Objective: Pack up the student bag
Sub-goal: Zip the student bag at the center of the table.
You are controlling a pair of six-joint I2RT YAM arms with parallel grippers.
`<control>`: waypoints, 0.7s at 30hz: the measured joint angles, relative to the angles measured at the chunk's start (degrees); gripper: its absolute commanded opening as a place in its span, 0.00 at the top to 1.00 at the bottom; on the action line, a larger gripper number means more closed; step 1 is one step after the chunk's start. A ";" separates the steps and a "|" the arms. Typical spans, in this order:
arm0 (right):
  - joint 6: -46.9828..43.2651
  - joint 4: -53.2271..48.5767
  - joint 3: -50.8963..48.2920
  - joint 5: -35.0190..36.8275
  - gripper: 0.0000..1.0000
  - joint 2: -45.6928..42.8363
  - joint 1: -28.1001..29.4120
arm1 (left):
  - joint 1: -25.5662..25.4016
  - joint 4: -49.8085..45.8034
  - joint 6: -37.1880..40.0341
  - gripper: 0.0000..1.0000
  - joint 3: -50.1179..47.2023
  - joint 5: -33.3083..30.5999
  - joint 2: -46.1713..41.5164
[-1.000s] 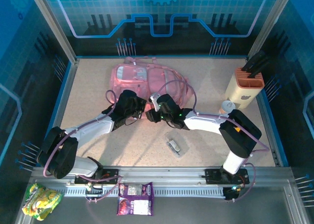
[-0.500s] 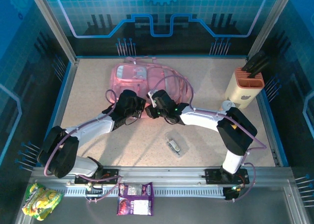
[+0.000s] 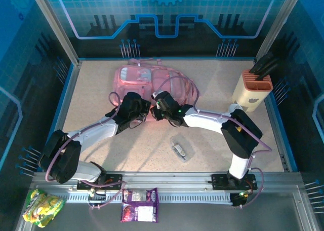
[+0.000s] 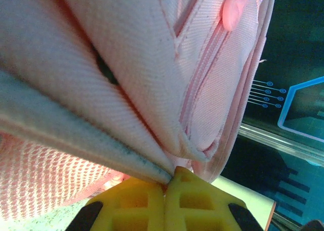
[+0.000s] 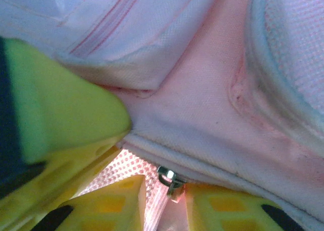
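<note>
The student bag [image 3: 152, 80] is pink and lies flat at the back middle of the table. My left gripper [image 3: 143, 111] is at its near edge. In the left wrist view the yellow fingers [image 4: 169, 185] are shut on a folded seam of the bag [image 4: 126, 64]. My right gripper [image 3: 156, 109] sits right beside it at the same edge. Its yellow fingers [image 5: 164, 203] stand a little apart, and a metal zip slider [image 5: 169, 177] with a pink pull and a strip of pink mesh lie in the gap. The bag's fabric [image 5: 202, 89] hangs over them.
A beige holder with an orange top [image 3: 252, 89] stands at the back right. A small clear packet [image 3: 179, 150] lies on the table in front of the arms. Two snack packs [image 3: 139, 204] [image 3: 43, 205] rest below the front rail.
My right gripper has shifted slightly at the bag's near edge, close to the left gripper, and its jaws have narrowed. The left arm has not moved.
</note>
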 measured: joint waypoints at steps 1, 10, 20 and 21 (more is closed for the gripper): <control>-0.02 -0.37 0.66 0.20 0.77 0.55 -0.02 | 0.02 0.11 0.00 1.00 0.00 -0.17 0.00; 0.00 -1.99 1.36 2.29 1.00 0.74 -0.07 | 0.17 -0.28 0.74 1.00 0.00 -0.55 -0.55; 0.35 -6.51 -2.71 0.94 1.00 -6.75 -1.51 | 3.78 -1.57 4.02 1.00 -1.97 3.65 -5.77; 0.33 -7.19 -3.19 0.74 1.00 -7.15 -2.10 | 4.31 -1.75 4.48 1.00 -2.05 4.17 -6.08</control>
